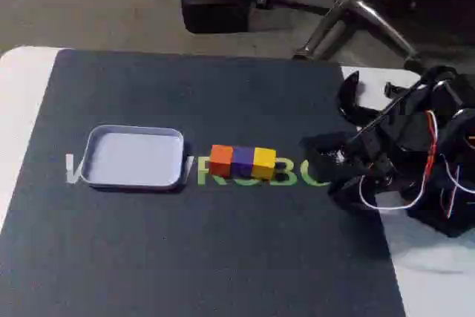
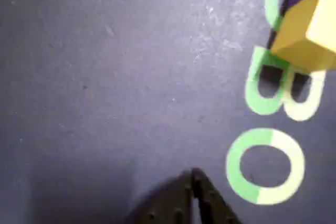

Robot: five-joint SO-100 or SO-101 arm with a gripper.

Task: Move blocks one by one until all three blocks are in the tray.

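**Tight row, easy to scatter**

Black gripper (image 2: 193, 179) tips show at the bottom of our wrist view, pressed together and holding nothing. Ahead of them and off to one side sits the yellow block (image 2: 307, 32), a matte, sharp-edged cube, with the purple block (image 1: 243, 159) and orange block (image 1: 221, 159) touching in a row beyond it. Farther on lies the pale, smooth tray (image 1: 133, 177), still bare. We judge that closing on the yellow block may drag its neighbours across the dark, finely textured mat (image 1: 223, 257) on the desk (image 1: 22, 102).
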